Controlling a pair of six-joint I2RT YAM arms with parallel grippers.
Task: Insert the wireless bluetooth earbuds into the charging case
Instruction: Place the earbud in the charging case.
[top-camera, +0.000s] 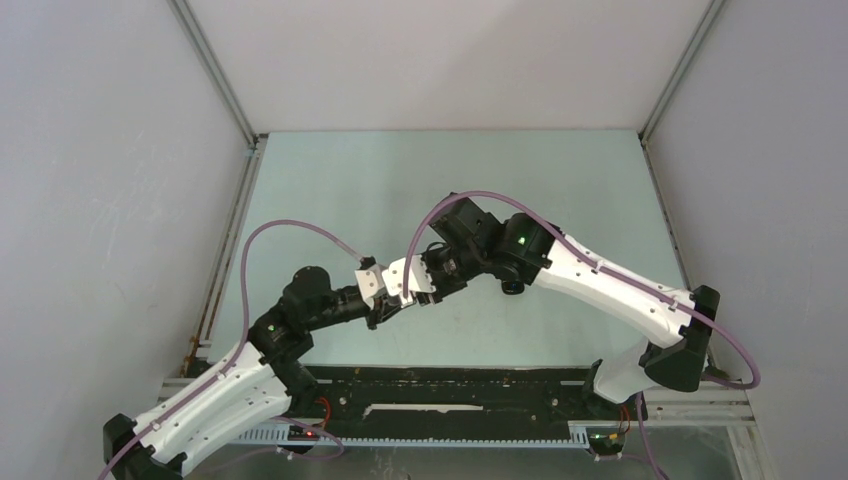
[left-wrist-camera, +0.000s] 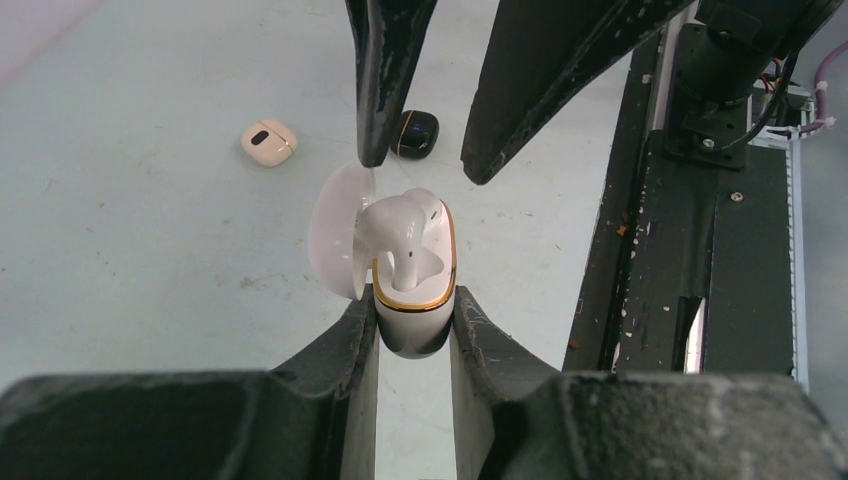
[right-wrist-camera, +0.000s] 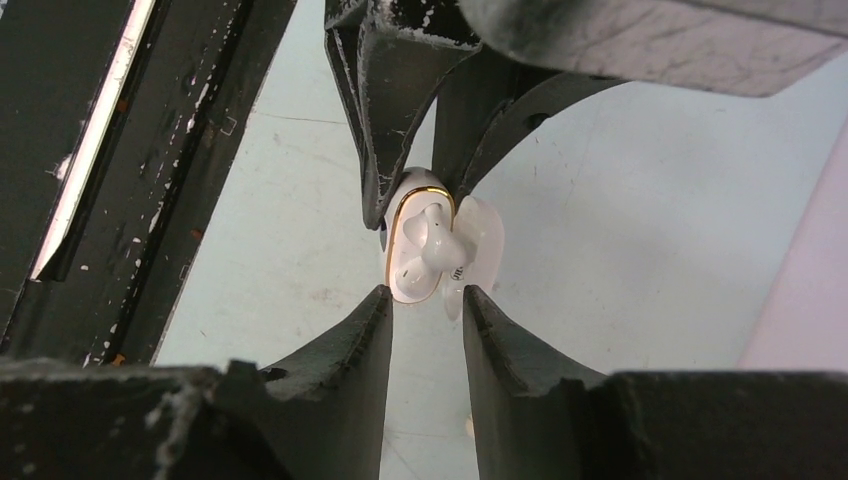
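On your left the white wall (top-camera: 100, 200) stands well away, and the pale green table (top-camera: 350, 180) has lots of free room. Your left gripper (left-wrist-camera: 414, 318) is squeezed tight on the white charging case with the gold rim (left-wrist-camera: 410, 342), lid open. A small white earbud (left-wrist-camera: 400, 228) sits in the case. Your right gripper (right-wrist-camera: 425, 298) hangs just past it, fingers apart, holding nothing.

I can read no text, brand or number from here; a tiny dark print on the lid (right-wrist-camera: 482, 232) of the charging case (right-wrist-camera: 403, 272) is too small to make out.
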